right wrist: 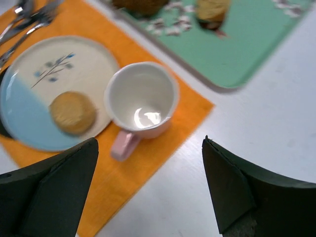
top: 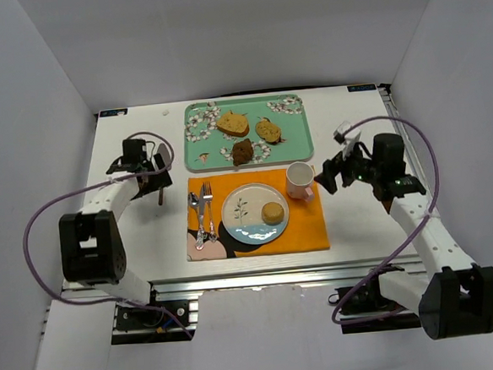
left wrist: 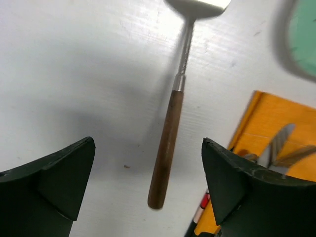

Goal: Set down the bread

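The bread (top: 272, 212) is a small round golden bun lying on the right side of the blue-and-cream plate (top: 240, 211). It also shows in the right wrist view (right wrist: 73, 112) on the plate (right wrist: 49, 64). My right gripper (top: 324, 182) is open and empty, just right of the pink cup (top: 299, 179), apart from the bread. In the right wrist view the gripper (right wrist: 150, 143) hovers over the mat's edge beside the cup (right wrist: 140, 96). My left gripper (top: 148, 171) is open and empty at the far left, above a wooden-handled spatula (left wrist: 167, 143); it also shows in its own wrist view (left wrist: 148, 145).
A green floral tray (top: 294, 135) at the back holds a tan wedge slice (top: 232, 122), another golden piece (top: 268, 130) and a dark brown chunk (top: 242, 152). The orange mat (top: 304, 227) carries the plate, the cup, and a fork and spoon (top: 202, 209).
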{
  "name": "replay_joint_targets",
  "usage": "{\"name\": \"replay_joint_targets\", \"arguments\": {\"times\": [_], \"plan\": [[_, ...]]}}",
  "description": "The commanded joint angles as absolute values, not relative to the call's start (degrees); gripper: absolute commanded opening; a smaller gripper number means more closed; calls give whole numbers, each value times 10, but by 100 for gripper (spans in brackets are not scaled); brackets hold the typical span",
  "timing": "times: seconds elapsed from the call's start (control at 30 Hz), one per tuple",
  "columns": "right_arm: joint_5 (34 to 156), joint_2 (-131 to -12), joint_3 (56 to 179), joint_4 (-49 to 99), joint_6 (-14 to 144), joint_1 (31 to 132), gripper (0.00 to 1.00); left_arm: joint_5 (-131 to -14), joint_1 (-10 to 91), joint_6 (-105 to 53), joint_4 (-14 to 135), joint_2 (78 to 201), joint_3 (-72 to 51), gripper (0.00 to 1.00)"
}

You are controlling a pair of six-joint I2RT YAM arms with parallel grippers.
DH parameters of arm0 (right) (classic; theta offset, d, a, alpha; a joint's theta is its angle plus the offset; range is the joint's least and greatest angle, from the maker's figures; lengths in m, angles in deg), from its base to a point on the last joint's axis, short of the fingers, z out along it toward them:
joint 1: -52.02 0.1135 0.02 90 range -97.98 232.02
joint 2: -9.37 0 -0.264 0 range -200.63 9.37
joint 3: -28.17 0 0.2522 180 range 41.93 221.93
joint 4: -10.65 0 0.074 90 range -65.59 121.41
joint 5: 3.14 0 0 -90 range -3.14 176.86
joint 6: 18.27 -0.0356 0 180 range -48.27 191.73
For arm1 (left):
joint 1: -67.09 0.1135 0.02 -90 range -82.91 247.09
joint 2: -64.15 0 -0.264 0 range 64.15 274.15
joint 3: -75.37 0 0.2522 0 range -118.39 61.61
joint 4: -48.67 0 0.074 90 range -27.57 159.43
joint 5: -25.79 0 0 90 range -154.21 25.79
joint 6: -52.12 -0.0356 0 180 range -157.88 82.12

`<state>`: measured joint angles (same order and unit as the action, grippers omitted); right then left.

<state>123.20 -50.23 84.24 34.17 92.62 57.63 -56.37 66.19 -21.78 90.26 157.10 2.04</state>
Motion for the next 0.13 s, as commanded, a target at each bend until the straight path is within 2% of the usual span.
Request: {"name": "replay_joint_targets", "arguments": {"times": [0.0,0.1], "plan": [[1069,-525,921,354,838,579,89,-552,664,-188,873,1470,27,98],[1071,-523,931,346,837,580,89,-540,667,-154,827,1400,61,98]]}}
